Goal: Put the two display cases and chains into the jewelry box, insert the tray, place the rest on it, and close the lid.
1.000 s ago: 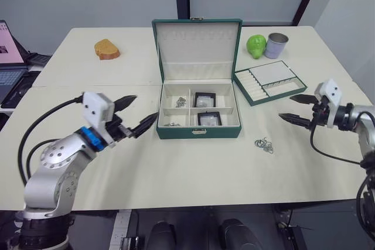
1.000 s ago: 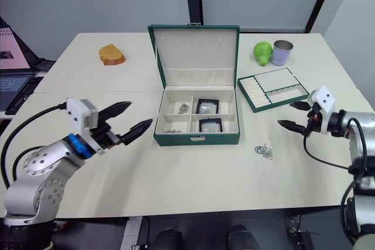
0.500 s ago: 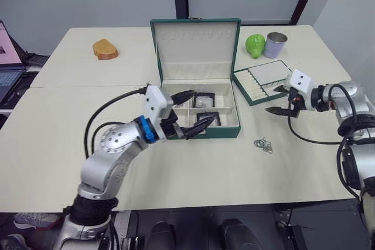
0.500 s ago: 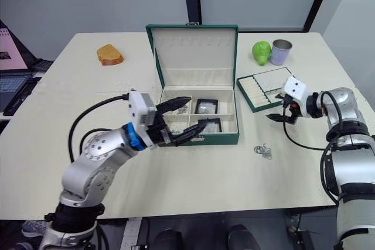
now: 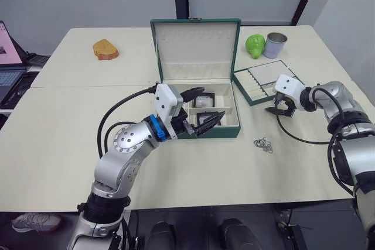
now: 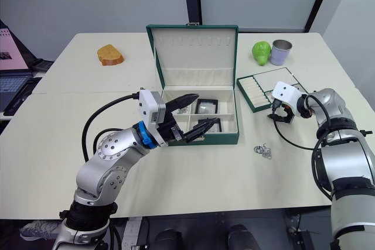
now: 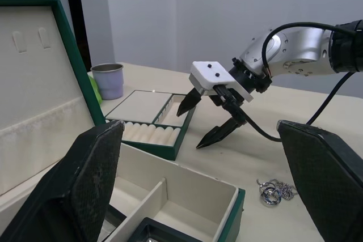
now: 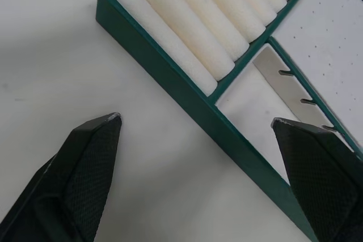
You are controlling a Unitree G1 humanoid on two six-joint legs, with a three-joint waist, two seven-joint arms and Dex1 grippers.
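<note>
The right gripper (image 6: 276, 109), fingers spread, straddled the near rim of the tray (image 6: 272, 88) (at three o'clock from the jewelry box (image 6: 198, 134)), apparently to lift it; the left gripper (image 6: 195, 112) hovered open over the box.

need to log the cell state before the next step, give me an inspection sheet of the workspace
surface: cream table, a seam running across it.
job's things: dark green jewelry box open, hinged lid upright; two black-framed display cases in its right compartments, silvery chains in the left ones; shallow green-rimmed tray on the table right of the box; loose silvery wire rings on the table in front of it.
clutter: brown bread-like piece, green pear-like fruit, lilac metal cup.
grippers: left gripper open over the box; right gripper open at the tray's near edge.
cables: black cable looping along each arm.
surroundings: laptop at the left edge, grey wall panels behind.
</note>
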